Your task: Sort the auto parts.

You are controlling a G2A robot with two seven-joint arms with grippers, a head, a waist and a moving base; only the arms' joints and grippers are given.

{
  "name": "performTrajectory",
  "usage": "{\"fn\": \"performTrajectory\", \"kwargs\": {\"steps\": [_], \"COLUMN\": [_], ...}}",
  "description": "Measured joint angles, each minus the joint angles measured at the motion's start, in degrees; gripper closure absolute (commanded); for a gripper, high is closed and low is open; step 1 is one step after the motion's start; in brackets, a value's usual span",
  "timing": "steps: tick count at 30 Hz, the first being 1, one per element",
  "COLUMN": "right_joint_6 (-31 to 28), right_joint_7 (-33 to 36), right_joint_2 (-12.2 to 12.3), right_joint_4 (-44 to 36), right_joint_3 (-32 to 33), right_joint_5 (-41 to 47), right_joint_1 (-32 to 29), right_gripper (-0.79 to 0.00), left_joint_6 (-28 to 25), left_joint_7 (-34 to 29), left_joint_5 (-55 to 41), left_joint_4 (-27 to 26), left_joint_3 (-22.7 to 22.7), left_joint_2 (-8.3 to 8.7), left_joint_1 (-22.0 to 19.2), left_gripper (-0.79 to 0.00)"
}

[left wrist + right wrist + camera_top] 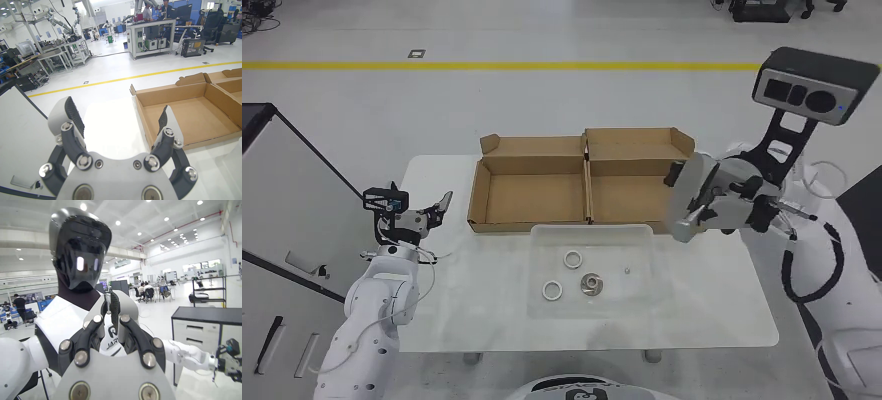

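My left claw hangs spread wide at the table's left edge, with open tabletop between it and the left box. Rings and a metal part lie in the tray mid-table. My right claw, raised near the tray's far right corner, is clenched on a spring.

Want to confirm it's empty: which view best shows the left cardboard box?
The top view: it looks down into the left cardboard box, showing its whole bare floor and all four walls. The left wrist view sees it at a slant, past the open left gripper. The right wrist view faces away from the table.
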Motion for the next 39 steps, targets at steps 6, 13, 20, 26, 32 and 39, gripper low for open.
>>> {"fn": "performTrajectory", "kwargs": {"steps": [6,13,20,26,32,39], "right_joint_6": [1.1,-2.0,-3.2,-3.1,-3.1,-3.1], "right_joint_7": [-1.8,-1.3,1.5,1.8,1.8,1.8], "right_joint_2": [-0.8,-1.7,-2.6,-2.7,-2.7,-2.7], "right_joint_4": [-1.1,-2.7,-3.9,-3.9,-3.9,-3.9], "right_joint_3": [0.1,0.3,0.6,0.6,0.6,0.6], "right_joint_5": [-2.5,3.5,10.6,10.8,10.8,10.8], "right_joint_1": [-0.2,-1.3,-2.1,-2.1,-2.1,-2.1], "right_gripper": [0.000,0.000,0.000,0.000,0.000,0.000], "left_joint_6": [0.0,0.0,0.0,0.0,0.0,0.0], "left_joint_7": [0.0,0.0,0.0,0.0,0.0,0.0], "left_joint_5": [0.0,0.0,0.0,0.0,0.0,0.0], "left_joint_4": [0.0,0.0,0.0,0.0,0.0,0.0], "left_joint_3": [0.0,0.0,0.0,0.0,0.0,0.0], "left_joint_2": [0.00,0.00,0.00,0.00,0.00,0.00], "left_joint_1": [0.0,0.0,0.0,0.0,0.0,0.0], "left_gripper": [-0.785,-0.785,-0.785,-0.785,-0.785,-0.785]}}
